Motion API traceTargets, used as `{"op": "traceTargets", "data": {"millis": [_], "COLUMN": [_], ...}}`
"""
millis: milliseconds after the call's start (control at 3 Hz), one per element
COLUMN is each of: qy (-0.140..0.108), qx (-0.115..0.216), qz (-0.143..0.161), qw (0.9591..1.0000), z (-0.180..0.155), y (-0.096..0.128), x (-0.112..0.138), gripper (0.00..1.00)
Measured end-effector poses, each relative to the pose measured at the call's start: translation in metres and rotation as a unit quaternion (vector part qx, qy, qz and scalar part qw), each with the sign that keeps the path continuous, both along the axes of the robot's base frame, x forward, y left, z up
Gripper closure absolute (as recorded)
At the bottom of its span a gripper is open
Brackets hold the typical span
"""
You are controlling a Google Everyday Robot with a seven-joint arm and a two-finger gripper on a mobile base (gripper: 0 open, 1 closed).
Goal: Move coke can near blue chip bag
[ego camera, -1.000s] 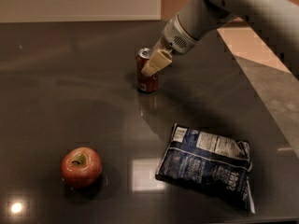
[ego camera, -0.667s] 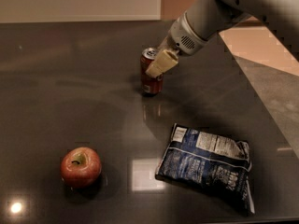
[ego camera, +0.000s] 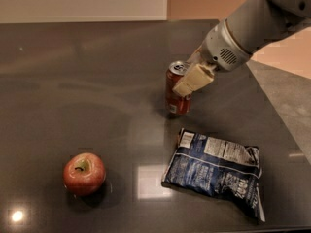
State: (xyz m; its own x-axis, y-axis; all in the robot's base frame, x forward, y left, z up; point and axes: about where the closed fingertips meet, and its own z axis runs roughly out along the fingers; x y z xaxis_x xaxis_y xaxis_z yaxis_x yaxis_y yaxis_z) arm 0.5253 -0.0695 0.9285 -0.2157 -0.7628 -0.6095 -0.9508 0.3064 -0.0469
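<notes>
The coke can point(ego camera: 175, 100), red with a silver top, stands upright on the dark table just behind the top left corner of the blue chip bag point(ego camera: 214, 171). The bag lies flat at the front right. My gripper point(ego camera: 181, 81) comes in from the upper right and is shut on the can's upper part. One cream fingertip point(ego camera: 192, 80) lies across the can's right front; the other is hidden behind the can. I cannot tell whether the can touches the table or hangs just above it.
A red apple point(ego camera: 84, 173) sits at the front left. The dark glossy table point(ego camera: 73, 81) ends at a slanted right edge, with grey floor point(ego camera: 291, 96) beyond it. A pale wall runs along the back.
My gripper has carried the coke can forward and to the right, from the middle back of the table to just behind the chip bag. The apple and bag have not moved.
</notes>
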Motion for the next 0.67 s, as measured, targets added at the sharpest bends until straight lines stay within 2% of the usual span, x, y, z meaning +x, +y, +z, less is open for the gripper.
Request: {"op": "traceTargets", "data": {"millis": [333, 667], "qy": [0.002, 0.0], "qx": [-0.005, -0.012], "qz": [-0.013, -0.041], "qw": [0.9999, 0.9991], "z": [-0.003, -0.005], "y": [-0.016, -0.037], "x": [-0.025, -0.033], "gripper": [1.0, 1.0]}}
